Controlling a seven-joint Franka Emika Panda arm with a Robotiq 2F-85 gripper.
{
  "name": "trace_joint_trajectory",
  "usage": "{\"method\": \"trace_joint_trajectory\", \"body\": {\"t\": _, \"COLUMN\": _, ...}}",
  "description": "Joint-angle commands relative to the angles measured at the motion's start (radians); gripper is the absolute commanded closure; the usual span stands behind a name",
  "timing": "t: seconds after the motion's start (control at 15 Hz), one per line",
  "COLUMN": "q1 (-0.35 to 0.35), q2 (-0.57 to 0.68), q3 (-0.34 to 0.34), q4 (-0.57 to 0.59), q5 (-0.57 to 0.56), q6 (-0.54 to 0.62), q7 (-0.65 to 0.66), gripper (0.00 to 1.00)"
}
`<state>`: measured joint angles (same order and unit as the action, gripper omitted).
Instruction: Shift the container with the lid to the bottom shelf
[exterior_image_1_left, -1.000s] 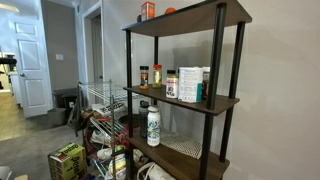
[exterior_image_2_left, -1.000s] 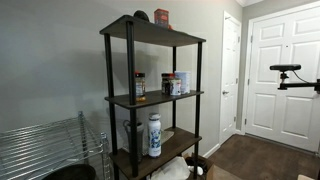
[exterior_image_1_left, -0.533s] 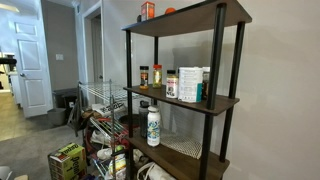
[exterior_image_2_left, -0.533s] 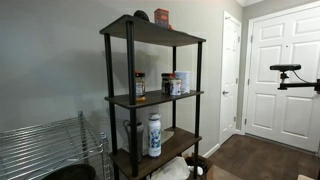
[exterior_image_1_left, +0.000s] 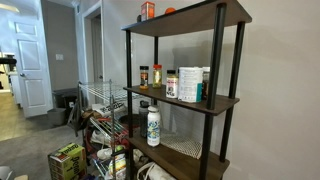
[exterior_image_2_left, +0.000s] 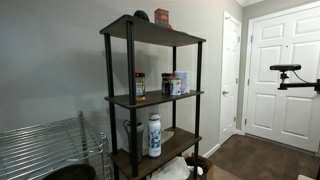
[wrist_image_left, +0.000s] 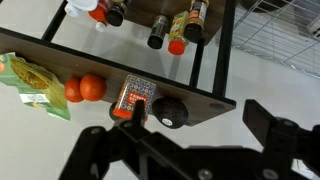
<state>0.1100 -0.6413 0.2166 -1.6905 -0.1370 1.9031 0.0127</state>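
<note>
The container with the lid (exterior_image_1_left: 148, 11) is a small orange-red upright jar on the top shelf of a dark shelf unit, also seen in the other exterior view (exterior_image_2_left: 161, 17). In the wrist view it shows from above with a patterned side (wrist_image_left: 133, 97), next to a black round object (wrist_image_left: 168, 112). My gripper (wrist_image_left: 198, 122) hangs above and in front of the top shelf's edge. Its fingers are wide apart and empty, and the left finger overlaps the jar in the picture. The gripper does not show in the exterior views.
Two orange round things (wrist_image_left: 85, 88) and a green bag (wrist_image_left: 25, 80) lie on the top shelf. Spice jars (exterior_image_1_left: 150, 75) and a white canister (exterior_image_1_left: 188, 84) stand on the middle shelf. A white bottle with a blue label (exterior_image_1_left: 153, 125) stands on the lower shelf (exterior_image_1_left: 190, 150). A wire rack (exterior_image_2_left: 45, 150) stands beside the unit.
</note>
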Motion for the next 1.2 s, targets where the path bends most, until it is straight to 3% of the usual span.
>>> {"method": "trace_joint_trajectory", "body": {"t": 0.0, "q1": 0.010, "q2": 0.078, "q3": 0.028, "q4": 0.084, "q5": 0.019, "q6": 0.001, "q7": 0.013, "gripper": 0.00}}
{"method": "trace_joint_trajectory", "body": {"t": 0.4, "q1": 0.000, "q2": 0.203, "q3": 0.085, "q4": 0.222, "q5": -0.003, "q6": -0.017, "q7": 0.042, "gripper": 0.00}}
{"method": "trace_joint_trajectory", "body": {"t": 0.8, "q1": -0.047, "q2": 0.369, "q3": 0.085, "q4": 0.403, "q5": -0.041, "q6": -0.035, "q7": 0.174, "gripper": 0.00}}
{"method": "trace_joint_trajectory", "body": {"t": 1.13, "q1": -0.040, "q2": 0.476, "q3": 0.088, "q4": 0.498, "q5": -0.107, "q6": -0.089, "q7": 0.251, "gripper": 0.00}}
